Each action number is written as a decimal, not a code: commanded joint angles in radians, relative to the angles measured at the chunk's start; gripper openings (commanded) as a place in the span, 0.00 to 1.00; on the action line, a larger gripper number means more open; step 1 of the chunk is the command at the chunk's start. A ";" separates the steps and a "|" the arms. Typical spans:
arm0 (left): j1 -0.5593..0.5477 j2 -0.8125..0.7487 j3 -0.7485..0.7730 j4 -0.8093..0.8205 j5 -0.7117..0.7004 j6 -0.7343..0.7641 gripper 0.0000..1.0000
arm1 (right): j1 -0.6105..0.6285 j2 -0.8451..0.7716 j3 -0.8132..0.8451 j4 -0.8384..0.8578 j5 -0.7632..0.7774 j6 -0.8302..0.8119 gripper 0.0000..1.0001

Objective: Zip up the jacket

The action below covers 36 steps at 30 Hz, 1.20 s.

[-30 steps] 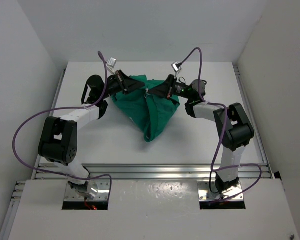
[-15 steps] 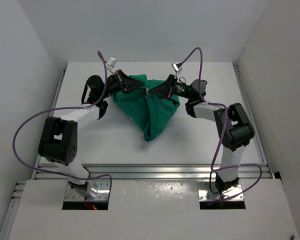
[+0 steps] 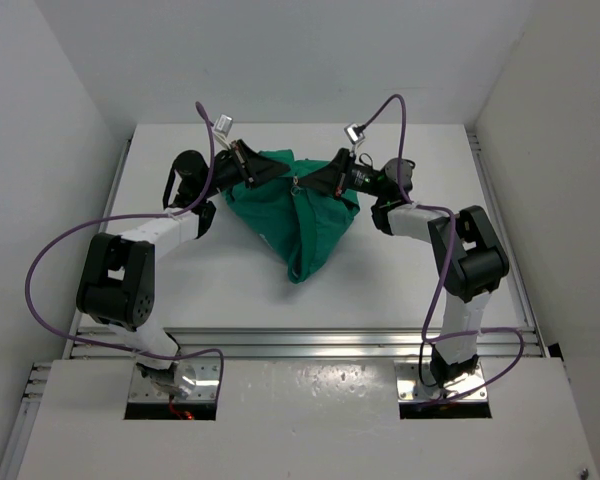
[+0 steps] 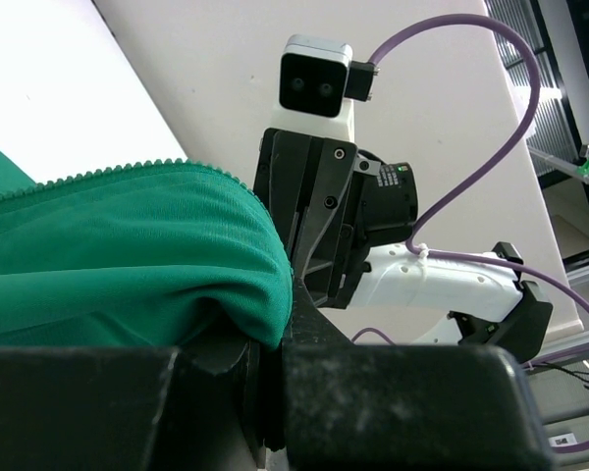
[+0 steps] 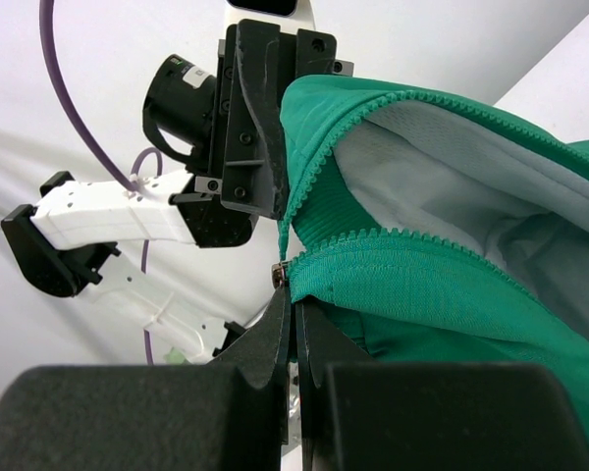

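As nothing has visibly moved in the last second, the small green fabric jacket (image 3: pixel 298 215) stays stretched over the white table (image 3: pixel 230 285) between the left gripper (image 3: pixel 252 172) and right gripper (image 3: pixel 315 182), the left clamped on its fabric, the right on its zipper pull, its zipper teeth (image 5: pixel 373 96) still apart, so zipping looks barely begun.

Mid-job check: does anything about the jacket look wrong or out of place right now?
The jacket isn't spread flat: it is bunched between the left gripper and right gripper, tapering to a point. In the right wrist view its zipper teeth gape apart. No damage visible.

Robot lab — white-walled enclosure (image 3: pixel 50 120), aluminium-rail table (image 3: pixel 230 290)
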 commanded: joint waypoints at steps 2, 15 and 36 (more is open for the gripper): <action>-0.012 -0.023 0.014 0.040 0.024 0.014 0.00 | -0.006 0.012 0.062 0.156 0.004 -0.014 0.00; -0.021 -0.041 0.004 0.002 0.053 0.084 0.00 | -0.008 0.023 0.076 0.156 0.007 -0.012 0.00; -0.058 -0.098 -0.005 -0.165 0.127 0.374 0.00 | -0.020 0.033 0.079 0.158 0.012 -0.003 0.00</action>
